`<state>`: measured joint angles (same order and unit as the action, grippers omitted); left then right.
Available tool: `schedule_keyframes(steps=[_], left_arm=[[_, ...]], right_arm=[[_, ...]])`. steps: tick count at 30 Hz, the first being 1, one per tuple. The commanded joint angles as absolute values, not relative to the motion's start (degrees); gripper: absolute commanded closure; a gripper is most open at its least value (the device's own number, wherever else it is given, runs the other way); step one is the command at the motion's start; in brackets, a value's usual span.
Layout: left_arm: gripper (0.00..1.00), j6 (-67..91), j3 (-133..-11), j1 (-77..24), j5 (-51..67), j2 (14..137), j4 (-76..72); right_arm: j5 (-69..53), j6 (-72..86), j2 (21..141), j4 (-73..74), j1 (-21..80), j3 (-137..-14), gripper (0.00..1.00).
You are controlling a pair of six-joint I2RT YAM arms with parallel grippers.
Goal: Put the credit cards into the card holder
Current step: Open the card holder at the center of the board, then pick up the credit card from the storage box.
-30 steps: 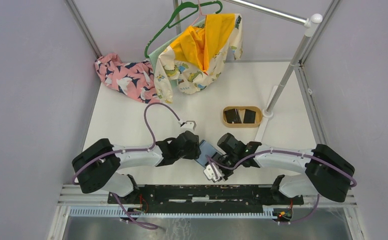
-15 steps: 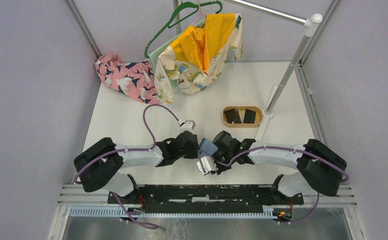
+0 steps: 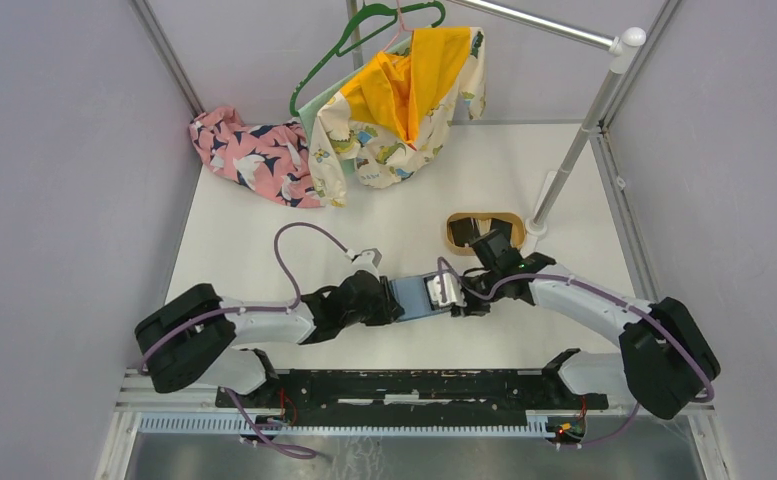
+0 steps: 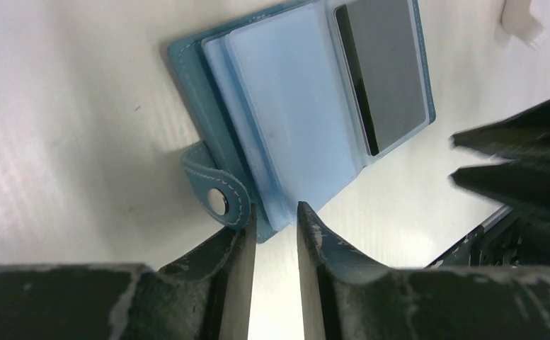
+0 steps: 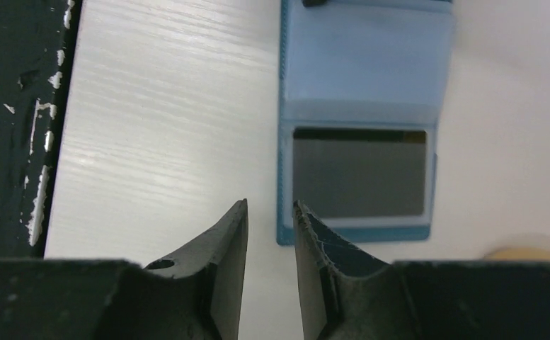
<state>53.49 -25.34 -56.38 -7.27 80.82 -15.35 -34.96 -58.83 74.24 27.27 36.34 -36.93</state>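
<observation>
One teal-blue soft folding card holder [image 4: 286,106] lies open, flat on white table [image 3: 264,230], between both grippers. Judged light, floppy, prone to slide: pin at cover edge by snap tab [image 4: 219,195]. One dark grey thin card [image 4: 388,71] sits in clear sleeve [image 4: 307,142]. Cards judged stiff, slick, light; pinch across edges. One oval tan wooden tray [image 3: 454,218] beyond: two dark cards show, perhaps more under right arm [image 3: 564,290]. Jaws of left gripper [image 4: 275,209] narrow, tips at holder's edge; cannot tell if pinching. Jaws of right gripper [image 5: 270,205] narrowly apart, empty.

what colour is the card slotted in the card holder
Dark grey; the card sits in the teal-blue card holder, clearest in the right wrist view.
</observation>
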Motion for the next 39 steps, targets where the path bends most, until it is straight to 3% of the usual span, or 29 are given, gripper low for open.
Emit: schedule_keyframes(steps=[1,7,11,17,22,29,32,34,39], left_arm=[[0.63,49.86,-24.52,-56.57,-14.04,71.22,-4.60],[0.52,41.37,-25.90,-56.53,-21.24,53.54,6.33],[0.34,35.67,-28.29,-56.51,-19.58,47.76,4.33],[0.12,25.51,-34.71,-55.97,-13.83,52.49,0.25],[0.08,24.16,-43.08,-50.58,-2.09,60.70,0.63],[0.00,27.17,-51.42,-38.71,21.87,69.25,3.91],[0.00,24.28,-56.82,-38.06,21.97,72.38,8.98],[0.00,22.34,-58.51,-38.01,21.13,73.87,9.47],[0.00,16.17,-57.63,-36.49,13.17,71.86,11.00]], right_arm=[[-45.59,-63.53,70.14,31.21,28.29,-39.66,0.64],[-50.09,-63.58,69.91,34.07,17.49,-43.44,0.62],[-48.08,-61.73,73.06,34.82,16.16,-49.28,0.61],[-41.84,-53.36,83.90,36.19,16.15,-63.82,0.58],[-38.01,-44.18,87.46,30.61,15.63,-65.07,0.56],[-31.88,-29.79,85.44,14.99,13.25,-55.89,0.37],[-29.66,-25.01,82.28,7.89,12.51,-50.80,0.23],[-27.21,-21.23,80.71,3.62,12.48,-47.54,0.04],[-25.82,-9.91,79.72,-5.53,12.13,-43.62,0.02]])
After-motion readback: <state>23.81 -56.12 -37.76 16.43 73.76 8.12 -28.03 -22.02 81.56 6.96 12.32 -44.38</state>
